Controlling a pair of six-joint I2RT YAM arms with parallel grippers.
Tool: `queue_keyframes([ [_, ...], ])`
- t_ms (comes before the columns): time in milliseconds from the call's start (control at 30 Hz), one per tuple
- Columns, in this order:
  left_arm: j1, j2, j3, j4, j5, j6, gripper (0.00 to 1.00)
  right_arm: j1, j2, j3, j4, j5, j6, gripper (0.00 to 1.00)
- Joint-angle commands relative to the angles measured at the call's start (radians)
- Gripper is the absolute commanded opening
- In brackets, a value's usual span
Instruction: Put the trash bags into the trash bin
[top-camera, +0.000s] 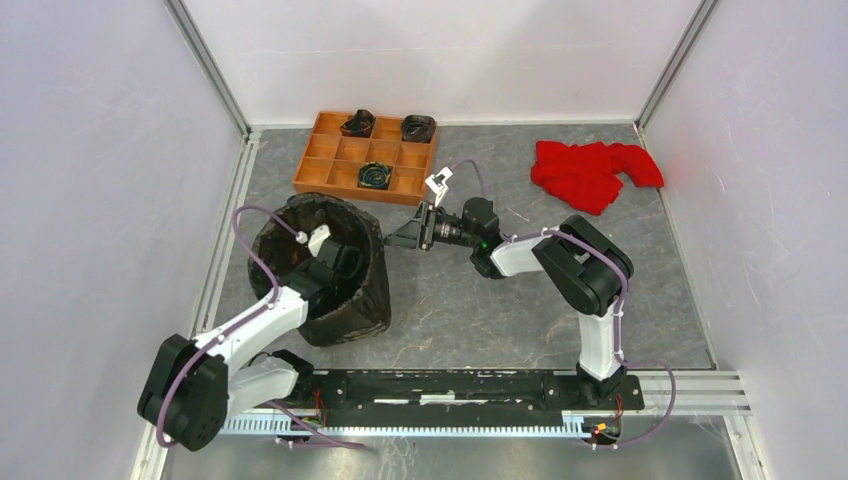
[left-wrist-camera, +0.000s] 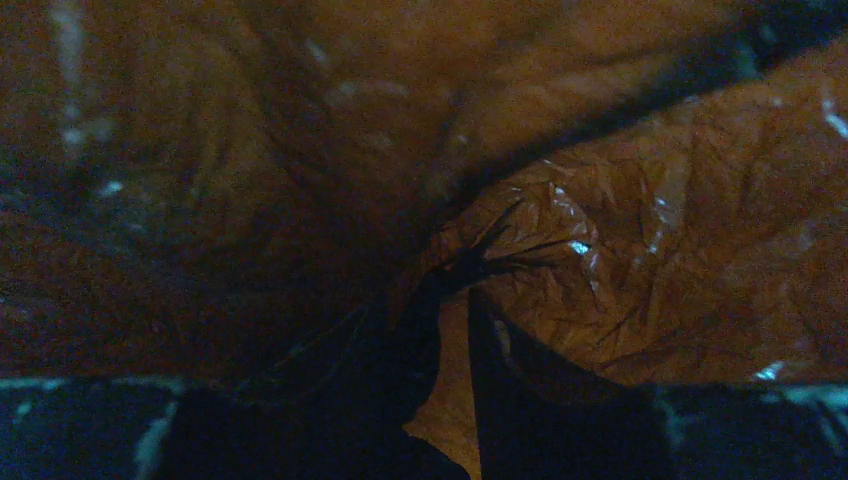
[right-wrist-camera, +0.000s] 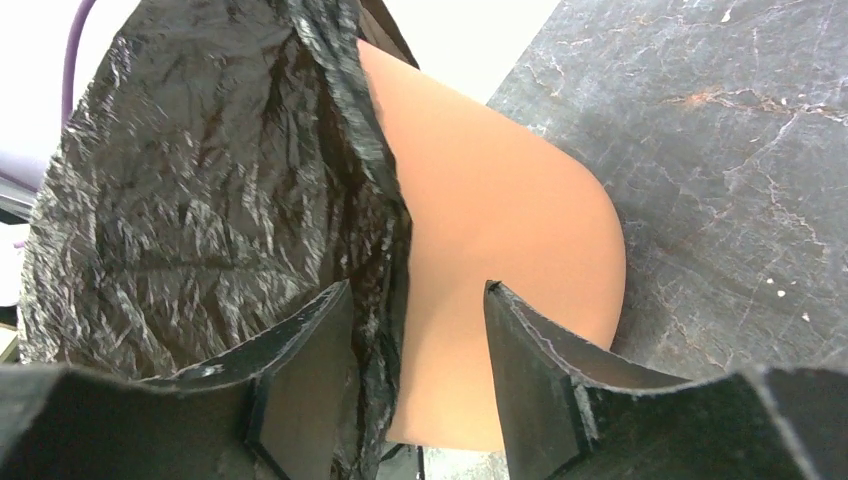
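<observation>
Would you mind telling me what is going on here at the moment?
A bag is being fitted into the bin. The left gripper is deep inside it, against the film; whether it pinches is unclear. The right gripper is open, with the bag's edge between its fingers at the bin's outer wall.

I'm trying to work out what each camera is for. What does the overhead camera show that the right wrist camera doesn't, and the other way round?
Only the overhead view: the wooden tray holding small black bundles, and the red cloth. Only the right wrist view: the bare peach wall of the bin up close, seen between the open fingers of the right gripper. Both: the crinkly black bag over the bin, and the grey table.
</observation>
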Motion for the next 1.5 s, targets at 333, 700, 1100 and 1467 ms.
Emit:
queue_keyframes([
  [333, 0.006, -0.127, 0.038, -0.174, 0.005, -0.01, 0.67, 0.023, 0.009, 0.036, 0.011, 0.013, -0.047, 0.5],
  [700, 0.006, -0.25, 0.168, -0.34, -0.05, 0.019, 0.77, 0.013, -0.016, 0.041, -0.052, 0.0, -0.092, 0.54],
  [1100, 0.006, -0.282, 0.079, -0.179, 0.084, 0.028, 0.33, 0.011, -0.053, 0.045, -0.081, -0.008, -0.106, 0.54],
  [1467, 0.006, -0.072, -0.083, -0.015, 0.017, 0.034, 0.32, 0.012, -0.077, 0.023, -0.089, -0.004, -0.105, 0.55],
])
